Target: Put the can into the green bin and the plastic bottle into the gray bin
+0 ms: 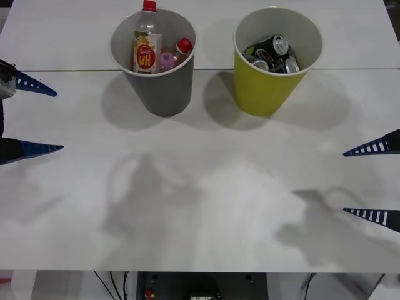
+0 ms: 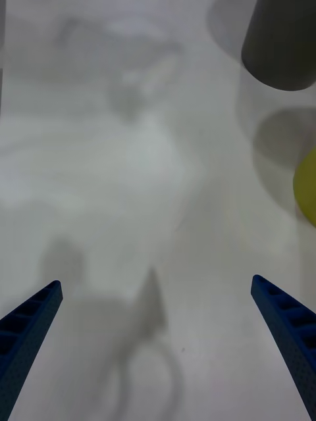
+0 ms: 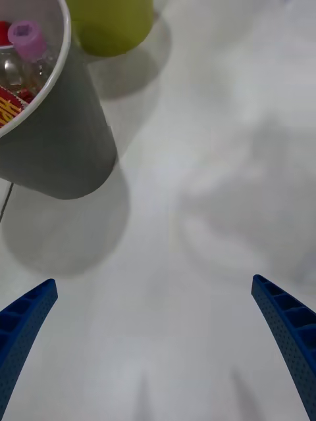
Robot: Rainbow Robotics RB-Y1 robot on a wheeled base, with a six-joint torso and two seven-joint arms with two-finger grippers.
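Observation:
The gray bin [image 1: 165,90] stands at the back left of the table. Inside it the plastic bottle [image 1: 147,51] stands upright, red cap up, next to a pink-capped bottle [image 1: 166,60] and another red-capped one [image 1: 184,45]. To its right, the green bin [image 1: 269,90] holds dark cans; one can [image 1: 279,44] shows its silver top. My left gripper [image 1: 59,121] is open at the left edge and my right gripper [image 1: 344,182] is open at the right edge, both holding nothing. The left wrist view shows the gray bin [image 3: 62,154], green bin [image 3: 112,26] and open gripper [image 3: 153,280]; the right wrist view shows its open gripper [image 2: 156,281].
The white table [image 1: 200,187] spreads bare between the two grippers and in front of the bins. A seam [image 1: 62,70] crosses it at the bins' level. Cables [image 1: 112,284] hang below the front edge.

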